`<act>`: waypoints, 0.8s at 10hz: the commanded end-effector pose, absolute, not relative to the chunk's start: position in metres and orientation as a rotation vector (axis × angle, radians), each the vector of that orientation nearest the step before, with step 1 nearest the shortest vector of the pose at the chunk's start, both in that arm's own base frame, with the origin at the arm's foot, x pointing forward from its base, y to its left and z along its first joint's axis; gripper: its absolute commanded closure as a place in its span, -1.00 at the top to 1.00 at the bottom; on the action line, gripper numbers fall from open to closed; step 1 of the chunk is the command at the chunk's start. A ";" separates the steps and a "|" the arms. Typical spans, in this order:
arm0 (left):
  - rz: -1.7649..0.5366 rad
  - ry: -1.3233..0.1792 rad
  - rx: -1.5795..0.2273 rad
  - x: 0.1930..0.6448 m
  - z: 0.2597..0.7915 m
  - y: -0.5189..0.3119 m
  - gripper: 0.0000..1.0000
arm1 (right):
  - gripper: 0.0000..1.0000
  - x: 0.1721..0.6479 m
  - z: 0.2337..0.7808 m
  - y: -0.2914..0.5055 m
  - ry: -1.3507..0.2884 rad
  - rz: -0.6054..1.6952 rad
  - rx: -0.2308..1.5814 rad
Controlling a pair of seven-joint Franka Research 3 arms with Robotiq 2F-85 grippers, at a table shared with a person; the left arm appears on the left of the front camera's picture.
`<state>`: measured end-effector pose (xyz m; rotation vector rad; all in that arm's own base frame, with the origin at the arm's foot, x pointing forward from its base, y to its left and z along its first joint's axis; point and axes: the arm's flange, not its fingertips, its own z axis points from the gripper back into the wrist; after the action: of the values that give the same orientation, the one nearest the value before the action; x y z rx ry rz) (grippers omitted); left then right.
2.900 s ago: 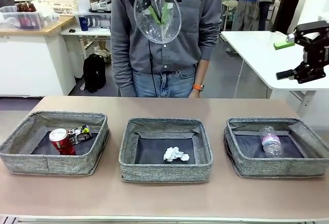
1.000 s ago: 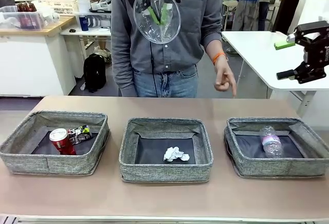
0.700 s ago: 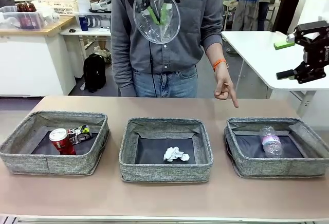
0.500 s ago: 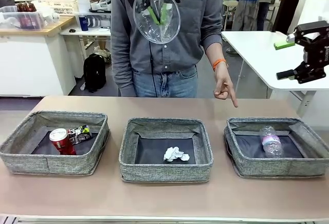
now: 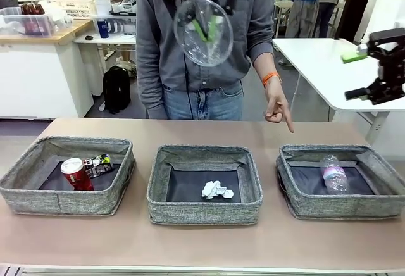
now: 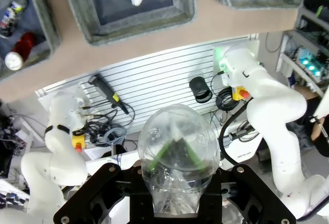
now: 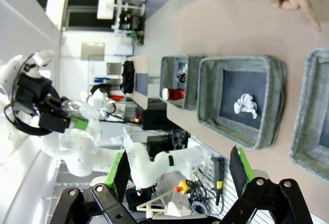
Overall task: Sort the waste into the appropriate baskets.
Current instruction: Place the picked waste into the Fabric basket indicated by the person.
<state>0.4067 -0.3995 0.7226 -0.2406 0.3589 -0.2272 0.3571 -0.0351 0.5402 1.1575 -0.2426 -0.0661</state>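
A: The left claw [image 6: 177,170] — what's it got?
B: It's clamped on the clear plastic cup [image 5: 203,31], top centre of the front view; its wrist view adds the green pads inside.
A: And the right claw [image 7: 180,170]?
B: Fingers apart, holding nothing, right edge. The person's hand [image 5: 277,107] points at the right basket [image 5: 342,180] holding the clear plastic bottle [image 5: 332,173].

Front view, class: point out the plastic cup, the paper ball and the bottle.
Plastic cup [image 5: 203,31], front view, its round clear base.
Paper ball [image 5: 216,190], front view, its crumpled middle.
Bottle [image 5: 333,173], front view, its labelled body.
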 end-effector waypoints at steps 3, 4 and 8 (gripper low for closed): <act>-0.263 0.299 -0.368 0.357 0.630 -0.424 -0.87 | 1.00 0.343 0.532 -0.136 -0.356 -0.214 1.183; -0.323 0.279 -0.403 0.356 0.617 -0.445 -0.87 | 1.00 0.334 0.528 -0.161 -0.390 -0.289 1.197; -0.387 0.070 -0.416 0.407 0.591 -0.530 -0.87 | 1.00 0.275 0.510 -0.214 -0.528 -0.394 1.225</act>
<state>0.3835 -0.5145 0.5933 -0.4066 0.1181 -0.3413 0.2900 -0.2157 0.5174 1.2122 -0.4885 -0.4267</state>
